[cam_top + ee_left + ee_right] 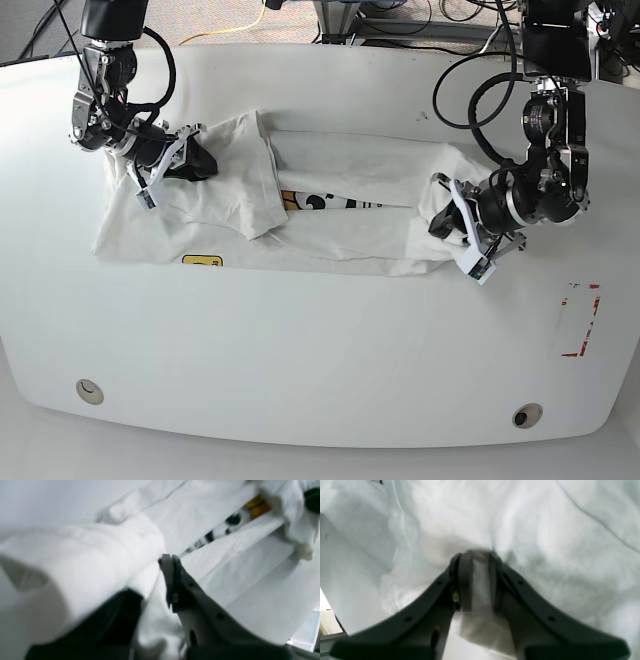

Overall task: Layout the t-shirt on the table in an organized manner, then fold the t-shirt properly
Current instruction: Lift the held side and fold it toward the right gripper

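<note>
Glossy white table [300,350] under wrinkled t-shirt [340,175], each gripper clamped on cloth.

A: Where does the white, wrinkled cotton t-shirt [330,215] lie?
B: Across the far half of the glossy white tabletop [300,350], the right gripper [195,160] at its left end in the base view, the left gripper [445,215] at its right end.

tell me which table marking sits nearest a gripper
The red-outlined rectangle, right of the left gripper; the two round holes lie along the front edge.
</note>
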Controlling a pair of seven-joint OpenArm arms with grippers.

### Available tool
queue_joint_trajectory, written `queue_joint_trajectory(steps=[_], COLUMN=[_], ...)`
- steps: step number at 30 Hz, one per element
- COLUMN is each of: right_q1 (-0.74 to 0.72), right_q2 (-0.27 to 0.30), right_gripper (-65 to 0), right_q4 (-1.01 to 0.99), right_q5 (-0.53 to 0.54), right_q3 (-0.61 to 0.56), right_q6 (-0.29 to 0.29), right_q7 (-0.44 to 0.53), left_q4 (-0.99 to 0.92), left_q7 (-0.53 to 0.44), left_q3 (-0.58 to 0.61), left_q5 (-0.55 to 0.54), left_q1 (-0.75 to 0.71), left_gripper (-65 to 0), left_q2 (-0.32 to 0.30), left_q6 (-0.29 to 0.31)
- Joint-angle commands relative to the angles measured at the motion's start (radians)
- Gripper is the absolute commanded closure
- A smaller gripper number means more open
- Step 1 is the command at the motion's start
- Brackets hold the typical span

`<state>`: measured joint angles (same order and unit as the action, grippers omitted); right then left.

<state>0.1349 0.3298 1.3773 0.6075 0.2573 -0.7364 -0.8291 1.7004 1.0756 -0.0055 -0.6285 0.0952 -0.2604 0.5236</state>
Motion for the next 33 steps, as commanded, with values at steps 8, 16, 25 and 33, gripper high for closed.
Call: queue_joint_trajectory(steps=[8, 16, 25, 33], right_q1=[0.024, 0.021, 0.015, 0.015], right_q2=[0.009, 0.009, 0.009, 0.009], right_gripper=[-13.0, -13.0, -13.0, -13.0], right_q4=[-0.02, -0.019, -0.019, -0.019], right_q5=[-0.126, -0.126, -0.126, -0.126], right_q3=[-0.006, -0.006, -0.006, -0.008], right_q6=[0.038, 0.038, 0.038, 0.038], right_q7=[-0.124, -0.124, -0.121, -0.121], left_q4=[-0.127, -0.219, -0.291, -0.283], left_q7=[-0.03, -0.031, -0.031, -0.031], left_q3=[0.14, 0.151, 0.157, 0.212], left_q5=[0.068, 0.144, 0.209, 0.215], left_q1=[0.096, 0.131, 0.162, 0.168], left_gripper=[-0.4, -0.6, -4.7, -32.5], left_q2=[0.111, 0.218, 0.298, 0.301], left_q6=[-0.086, -0.086, -0.086, -0.086])
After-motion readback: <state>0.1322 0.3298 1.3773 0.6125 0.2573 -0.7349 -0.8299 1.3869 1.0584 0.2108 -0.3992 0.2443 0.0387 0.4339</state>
